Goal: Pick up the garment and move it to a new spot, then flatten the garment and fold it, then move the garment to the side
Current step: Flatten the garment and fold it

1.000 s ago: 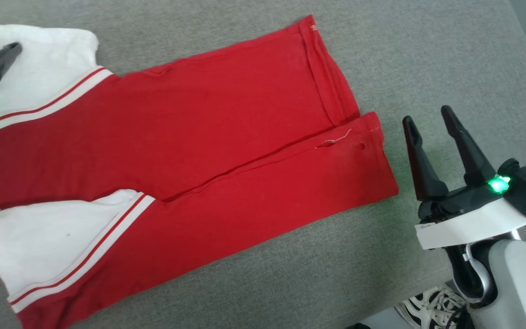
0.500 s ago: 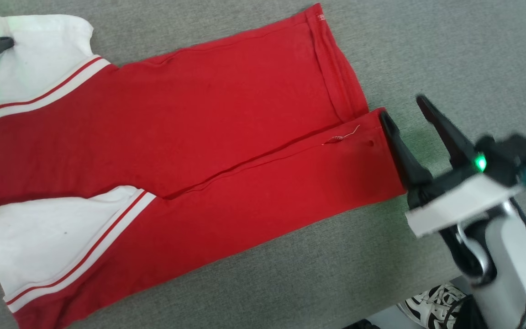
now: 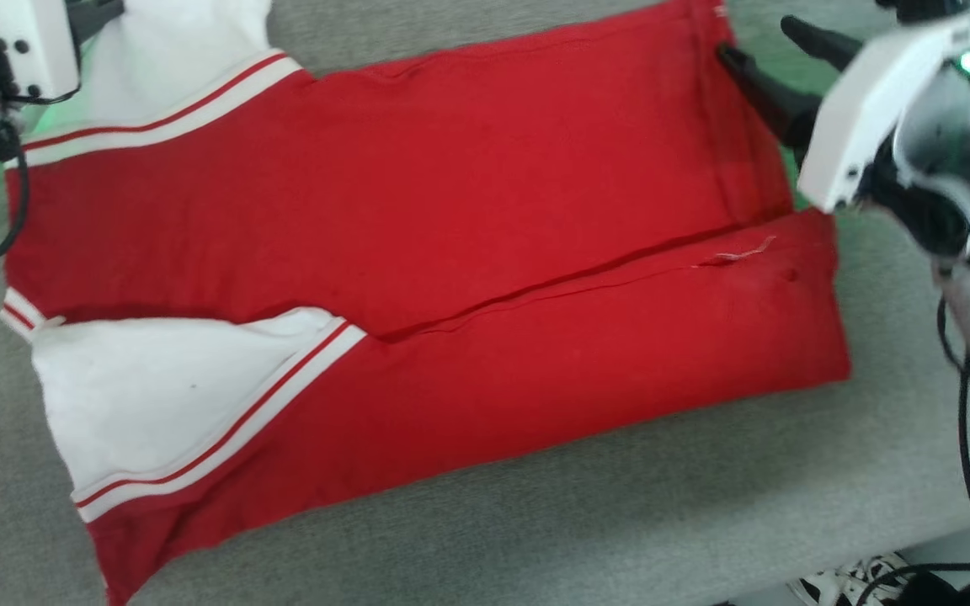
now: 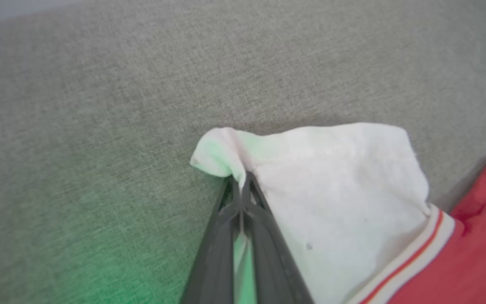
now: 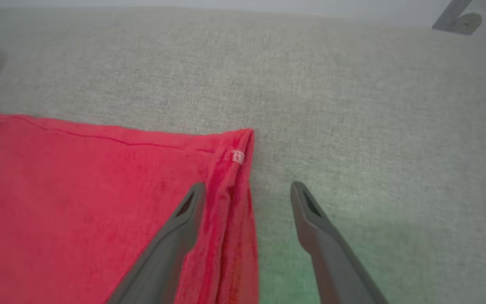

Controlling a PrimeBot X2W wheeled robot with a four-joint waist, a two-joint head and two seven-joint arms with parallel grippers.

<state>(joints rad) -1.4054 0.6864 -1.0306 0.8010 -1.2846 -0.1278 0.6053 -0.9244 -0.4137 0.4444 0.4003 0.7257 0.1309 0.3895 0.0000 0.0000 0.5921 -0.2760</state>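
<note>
red jersey t-shirt [image 3: 451,194], white sleeves with striped trim, lies flat, near side folded inward, on the grey fabric surface [image 3: 620,505].

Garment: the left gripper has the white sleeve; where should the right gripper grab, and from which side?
Take the garment at its far hem corner, coming in along the hem edge. The right gripper is open astride that flat edge, one finger over red cloth, one over the grey surface, so closing should pinch it.

Right gripper [image 5: 248,185] now at garment [image 5: 78,202] far hem corner, jaws seemingly astride.
</note>
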